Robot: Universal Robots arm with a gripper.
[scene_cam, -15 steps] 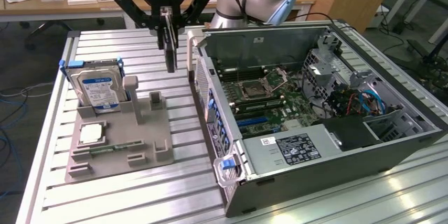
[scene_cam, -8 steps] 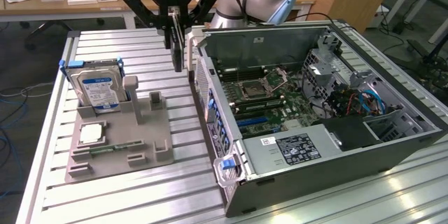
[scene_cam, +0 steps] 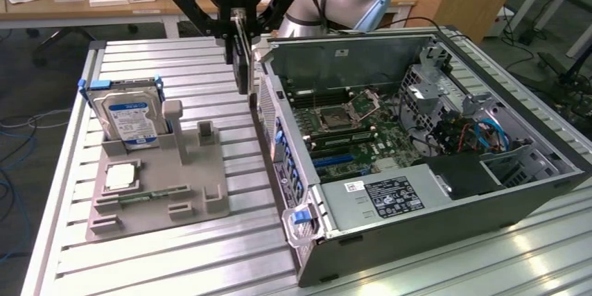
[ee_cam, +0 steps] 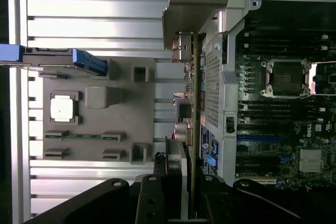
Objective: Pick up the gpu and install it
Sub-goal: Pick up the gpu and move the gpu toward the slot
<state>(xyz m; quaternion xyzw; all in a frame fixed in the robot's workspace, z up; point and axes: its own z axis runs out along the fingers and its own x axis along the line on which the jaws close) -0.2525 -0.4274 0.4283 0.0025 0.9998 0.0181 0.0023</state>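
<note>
My gripper (scene_cam: 238,31) hangs above the table, just off the open computer case (scene_cam: 518,136) on the exterior view's left, and is shut on the gpu (scene_cam: 242,64). The gpu is a thin dark card that hangs straight down from the fingers, lifted off the grey holder (scene_cam: 157,192). In the wrist view the gpu (ee_cam: 193,103) shows edge-on as a slim strip with a metal bracket, running out from the gripper (ee_cam: 181,187) along the outside of the case wall (ee_cam: 215,77). The motherboard (scene_cam: 356,133) lies exposed inside the case, its blue slot beside the processor socket.
The grey holder stands on the slatted aluminium table (scene_cam: 185,268) and carries an upright hard drive (scene_cam: 129,119), a square silver chip (scene_cam: 120,177) and a memory stick (scene_cam: 148,195). A power supply (scene_cam: 389,195) fills the case's near corner. Desks stand behind.
</note>
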